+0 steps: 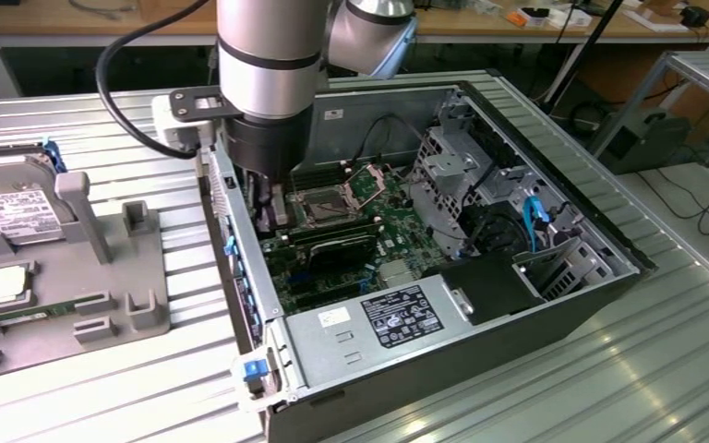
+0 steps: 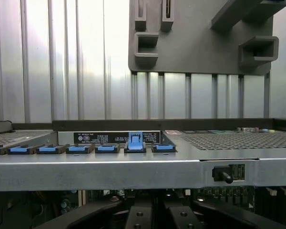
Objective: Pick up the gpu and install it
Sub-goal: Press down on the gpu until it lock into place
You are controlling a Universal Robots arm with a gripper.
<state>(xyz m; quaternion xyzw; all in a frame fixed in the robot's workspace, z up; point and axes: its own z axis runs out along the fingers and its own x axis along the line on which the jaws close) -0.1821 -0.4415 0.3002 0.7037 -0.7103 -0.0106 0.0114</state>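
The gripper (image 1: 270, 214) reaches down inside the open case (image 1: 478, 332), just beside its rear wall, above the motherboard (image 1: 354, 249). It is closed; I cannot tell whether it holds anything.

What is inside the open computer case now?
Inside the case: the motherboard, the CPU socket, a power supply, drive cages and the gripper.

The open black computer case (image 1: 453, 268) on the ribbed metal table (image 1: 650, 369) was seen obliquely from above. Its rear edge (image 2: 133, 167) and the grey moulded holder tray (image 2: 195, 52) were viewed closely from the wrist; both were shared.
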